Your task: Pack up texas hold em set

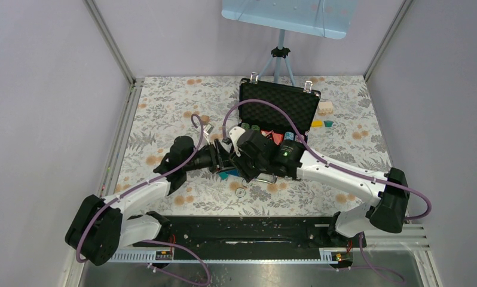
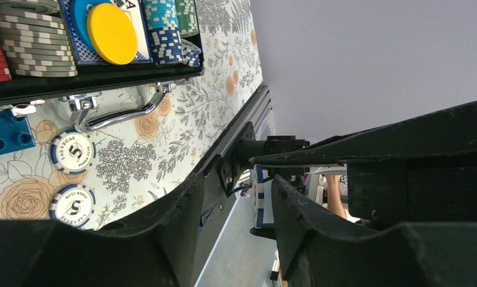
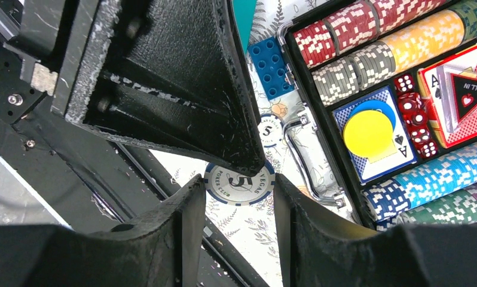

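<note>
The texas hold em set's black case [image 1: 278, 104] stands open at the back of the table, its lid upright. Rows of chips [image 3: 403, 30], red dice [image 3: 410, 104] and a yellow dealer disc [image 3: 367, 133] lie in its tray. My right gripper [image 3: 239, 182] is shut on the edges of a white-and-blue poker chip [image 3: 239, 185], held above the cloth in front of the case handle [image 3: 302, 161]. My left gripper [image 2: 239, 182] faces it, open. That chip [image 2: 260, 197] lies edge-on against one left finger, with a gap to the other. Both grippers meet at mid-table [image 1: 230, 161].
Two more white-and-blue chips [image 2: 72, 151] [image 2: 73, 205] lie on the floral cloth by the handle, beside a blue toy brick [image 2: 6, 131]. Small toy bricks [image 1: 324, 109] sit right of the case. A tripod [image 1: 279, 57] stands behind. A black rail [image 1: 248, 230] runs along the near edge.
</note>
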You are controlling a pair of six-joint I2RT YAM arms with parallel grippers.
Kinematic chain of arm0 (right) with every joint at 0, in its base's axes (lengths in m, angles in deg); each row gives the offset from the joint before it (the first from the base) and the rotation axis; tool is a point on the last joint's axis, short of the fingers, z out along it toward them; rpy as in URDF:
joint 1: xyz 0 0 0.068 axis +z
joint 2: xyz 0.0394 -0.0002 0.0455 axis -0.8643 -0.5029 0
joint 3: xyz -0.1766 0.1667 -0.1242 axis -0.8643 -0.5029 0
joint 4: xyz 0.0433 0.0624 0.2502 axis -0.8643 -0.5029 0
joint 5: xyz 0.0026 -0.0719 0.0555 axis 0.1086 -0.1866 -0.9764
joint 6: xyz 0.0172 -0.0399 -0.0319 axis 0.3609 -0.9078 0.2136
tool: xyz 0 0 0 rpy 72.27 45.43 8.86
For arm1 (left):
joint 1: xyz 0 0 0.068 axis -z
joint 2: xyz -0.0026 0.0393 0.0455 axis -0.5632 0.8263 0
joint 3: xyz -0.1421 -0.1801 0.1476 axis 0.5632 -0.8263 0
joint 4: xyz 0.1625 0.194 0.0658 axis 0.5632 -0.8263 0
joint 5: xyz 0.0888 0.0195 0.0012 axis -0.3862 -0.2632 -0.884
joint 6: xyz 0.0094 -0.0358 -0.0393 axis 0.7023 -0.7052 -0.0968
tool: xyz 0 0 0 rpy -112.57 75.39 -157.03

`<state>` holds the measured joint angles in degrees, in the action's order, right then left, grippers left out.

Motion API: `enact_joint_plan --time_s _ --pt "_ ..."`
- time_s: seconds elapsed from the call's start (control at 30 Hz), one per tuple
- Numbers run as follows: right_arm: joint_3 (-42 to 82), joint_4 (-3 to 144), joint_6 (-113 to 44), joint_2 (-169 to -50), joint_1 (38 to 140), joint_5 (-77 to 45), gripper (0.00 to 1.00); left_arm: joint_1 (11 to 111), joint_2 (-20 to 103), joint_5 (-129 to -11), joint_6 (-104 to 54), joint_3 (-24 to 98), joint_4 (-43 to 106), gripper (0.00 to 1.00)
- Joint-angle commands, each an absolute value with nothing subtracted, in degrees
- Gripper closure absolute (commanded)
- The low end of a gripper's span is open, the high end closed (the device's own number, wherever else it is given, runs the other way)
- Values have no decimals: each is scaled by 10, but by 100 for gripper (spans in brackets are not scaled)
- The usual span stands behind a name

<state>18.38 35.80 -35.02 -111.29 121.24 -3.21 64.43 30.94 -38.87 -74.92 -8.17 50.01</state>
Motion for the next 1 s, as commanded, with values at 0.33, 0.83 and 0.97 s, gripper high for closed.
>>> enact_joint_plan --time_s 0.33,0.83,0.97 --pt "204 378 -378 -1093 1209 -8 62 661 324 -363 -765 -54 579 77" --pt "208 390 -377 -1096 1209 0 60 665 329 -363 -765 -53 584 100" --pt "192 403 -361 -1076 1209 14 34 665 328 -367 -760 -45 582 100"
